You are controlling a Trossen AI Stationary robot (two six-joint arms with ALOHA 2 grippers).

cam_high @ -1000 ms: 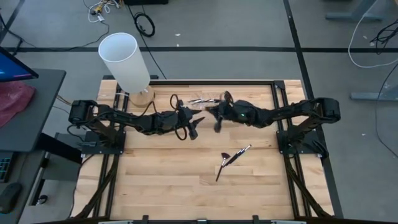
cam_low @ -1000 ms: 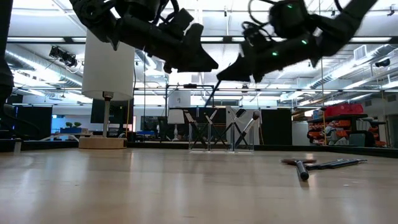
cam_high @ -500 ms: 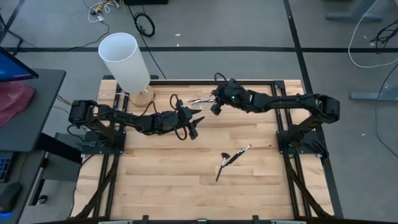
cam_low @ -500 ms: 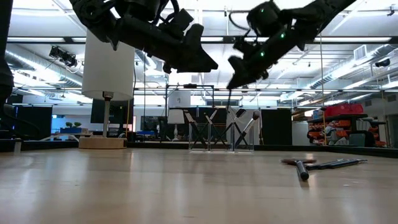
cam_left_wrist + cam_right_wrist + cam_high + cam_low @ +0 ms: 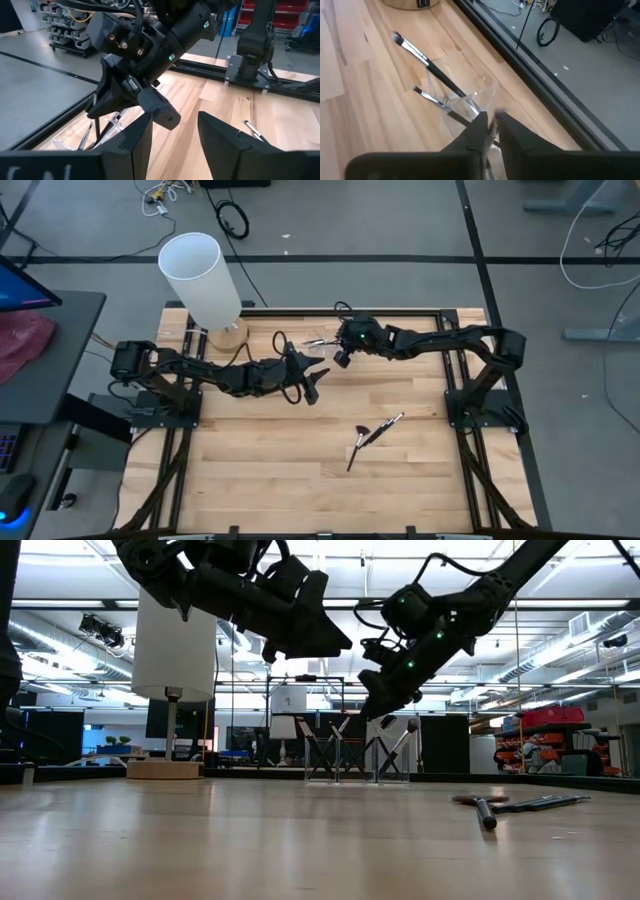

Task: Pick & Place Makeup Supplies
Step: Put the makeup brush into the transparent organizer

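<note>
The right gripper [image 5: 340,358] is being held in the air over the far middle of the table [image 5: 250,470], directly above a clear holder [image 5: 322,342] that is standing close to the black frame rail [image 5: 400,310] at the far edge. In the right wrist view this gripper [image 5: 492,122] is being shown pointing down at the holder's [image 5: 470,97] rim, but whether it is closed on anything, or on nothing at all, cannot be told. Several standing brushes [image 5: 427,62] are being kept in the holder, leaning out of it at slants with their bristle heads up; in the low view they [image 5: 400,752] are being seen crossing one another below the gripper [image 5: 372,710]. The left gripper [image 5: 310,388] is being held just near and left of the holder, raised off the table, with its two fingers [image 5: 145,130] standing well apart and nothing between them. From the left wrist view the holder is being largely blocked by the right arm's wrist, which is filling the space in front of the left gripper [image 5: 175,120]. A small bunch of loose brushes [image 5: 375,430] is lying flat on the wood to the near right of both grippers, well apart from the holder; in the low view they [image 5: 520,803] are being seen lying low on the right of the tabletop. A tall white cylinder [image 5: 200,275] is standing on a wooden base [image 5: 230,333] at the far left corner, clear of both arms.
</note>
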